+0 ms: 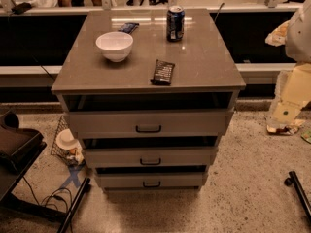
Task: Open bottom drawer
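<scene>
Grey-beige, flat-fronted bottom drawer (pixel 121 180) sits lowest of 3 under the brown desk (pixel 204 67), just above the speckled floor (pixel 243 193). It probably slides lightly and stays rigid. Its small black bar handle (pixel 151 184) is the only hold, thin and low. Its inside is dark and its rails are hidden. The gripper's state cannot be told.

The robot's one arm is partly in the camera view at this moment, at the right edge of the frame. No link, wrist or part of the gripper reaches in from the top, the bottom or the left side, and the gripper's state cannot be told.
</scene>
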Controlling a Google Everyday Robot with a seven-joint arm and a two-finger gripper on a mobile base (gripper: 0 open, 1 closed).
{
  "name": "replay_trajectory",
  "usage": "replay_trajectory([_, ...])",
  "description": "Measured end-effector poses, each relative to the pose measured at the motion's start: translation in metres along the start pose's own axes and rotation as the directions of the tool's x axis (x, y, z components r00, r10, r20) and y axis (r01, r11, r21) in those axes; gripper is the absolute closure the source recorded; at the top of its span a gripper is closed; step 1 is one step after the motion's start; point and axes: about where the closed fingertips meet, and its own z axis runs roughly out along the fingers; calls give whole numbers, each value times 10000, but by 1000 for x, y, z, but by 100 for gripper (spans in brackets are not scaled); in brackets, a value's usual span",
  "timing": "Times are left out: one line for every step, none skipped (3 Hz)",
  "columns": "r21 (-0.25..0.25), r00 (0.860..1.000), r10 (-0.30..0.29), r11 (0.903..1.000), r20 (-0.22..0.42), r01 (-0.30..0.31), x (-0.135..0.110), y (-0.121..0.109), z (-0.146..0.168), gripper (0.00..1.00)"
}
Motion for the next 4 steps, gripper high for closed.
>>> replay_trajectory([0,10000,0,10000,0,0,0,0,0,0])
replay_trajectory([162,9997,-200,9997,122,198,-6,7,36,0])
replay_trajectory([231,9976,-644,9977,266,638,-1,28,89,0])
replay_trajectory([335,9913,-1239,9919,433,1225,5,63,141,0])
